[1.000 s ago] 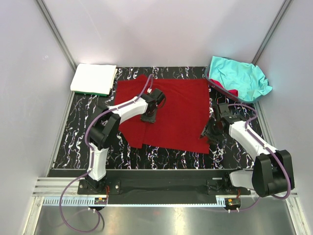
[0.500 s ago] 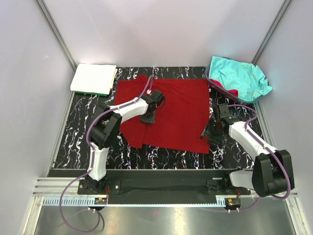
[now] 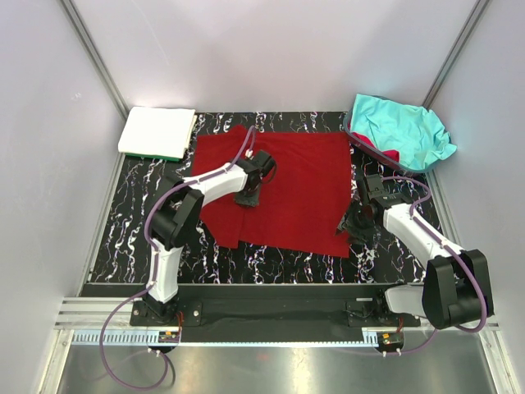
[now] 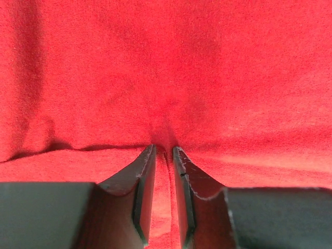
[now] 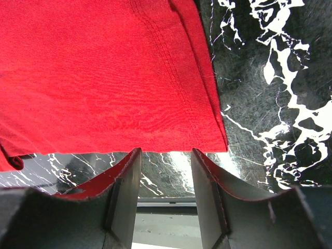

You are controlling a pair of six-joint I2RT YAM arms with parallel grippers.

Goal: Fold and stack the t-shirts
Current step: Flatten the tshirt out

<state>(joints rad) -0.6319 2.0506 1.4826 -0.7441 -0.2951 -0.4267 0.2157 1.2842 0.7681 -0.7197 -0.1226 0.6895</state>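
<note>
The dark red t-shirt (image 3: 287, 185) lies spread flat on the black marbled mat (image 3: 135, 217). My left gripper (image 3: 248, 197) is down on its left half. In the left wrist view the left gripper (image 4: 163, 149) is nearly shut, and its fingers (image 4: 145, 179) pinch a small ridge of the red cloth (image 4: 166, 67). My right gripper (image 3: 346, 226) is at the shirt's near right corner. In the right wrist view the right gripper (image 5: 166, 153) is open and empty, just short of the red hem (image 5: 104, 78). A crumpled turquoise t-shirt (image 3: 402, 130) lies at the back right. A folded white shirt (image 3: 156, 130) lies on a folded green one (image 3: 154, 154) at the back left.
A bit of red cloth (image 3: 390, 155) shows under the turquoise shirt. Bare mat (image 5: 259, 104) shows to the right of the red shirt's corner. White walls close in the back and sides. A metal rail (image 3: 262, 316) runs along the near edge.
</note>
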